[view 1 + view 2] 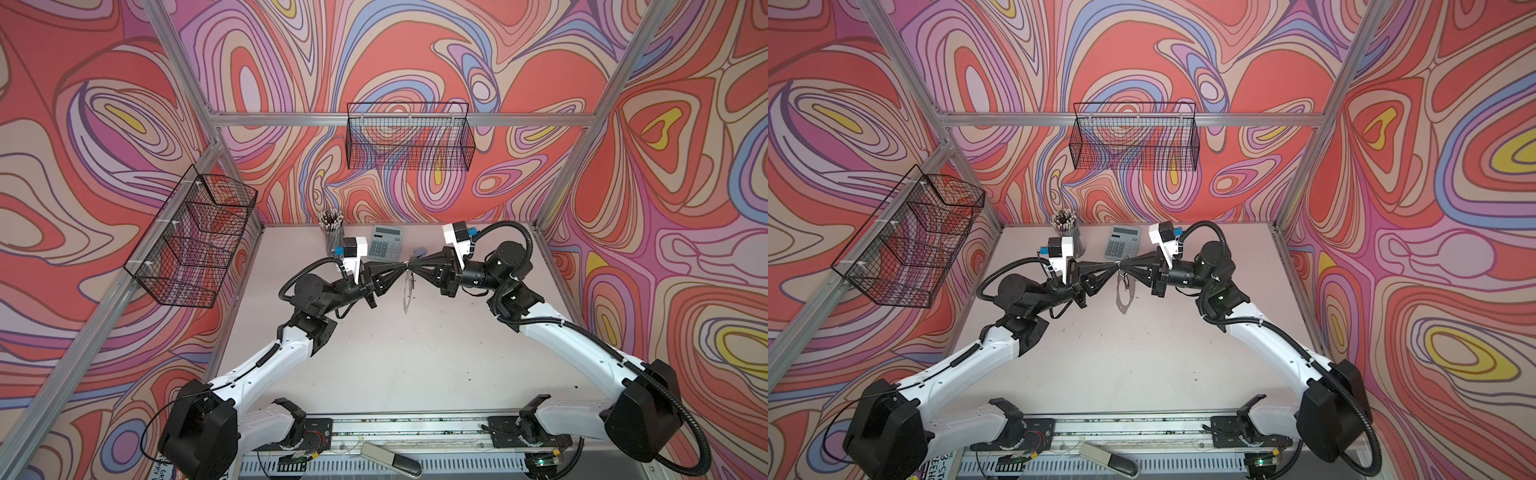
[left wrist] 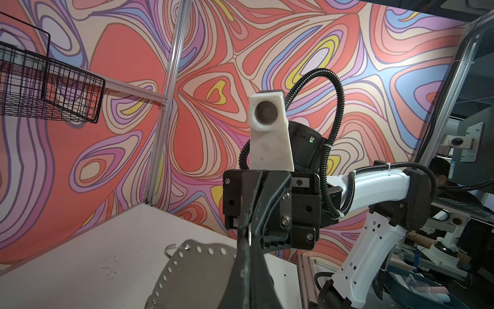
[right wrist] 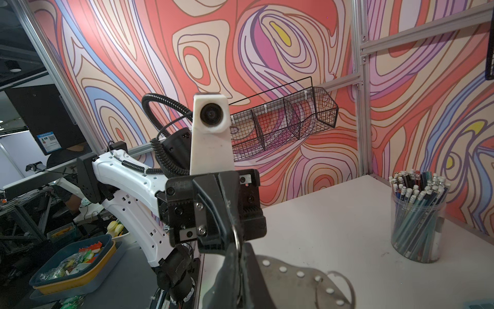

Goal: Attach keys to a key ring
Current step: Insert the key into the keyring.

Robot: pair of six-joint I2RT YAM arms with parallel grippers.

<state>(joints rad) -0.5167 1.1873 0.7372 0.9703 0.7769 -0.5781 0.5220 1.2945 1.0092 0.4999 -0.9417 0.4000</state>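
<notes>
Left fingers (image 1: 388, 275) and right fingers (image 1: 426, 268) are both pinched shut, nose to nose, on the top rim of the key ring (image 2: 192, 273). It dangles straight down, long axis vertical, above the worktop (image 1: 415, 353), equally near both arms.

The key ring (image 1: 1123, 308) hangs upright in mid-air, clear of the table (image 1: 1142, 365), and is nearly edge-on in the top left view. Up close it's a flat brown oval band, with pale dots running along its rim and a small silver wire loop (image 2: 171, 247) sticking off the edge. The key can't be made out.
</notes>
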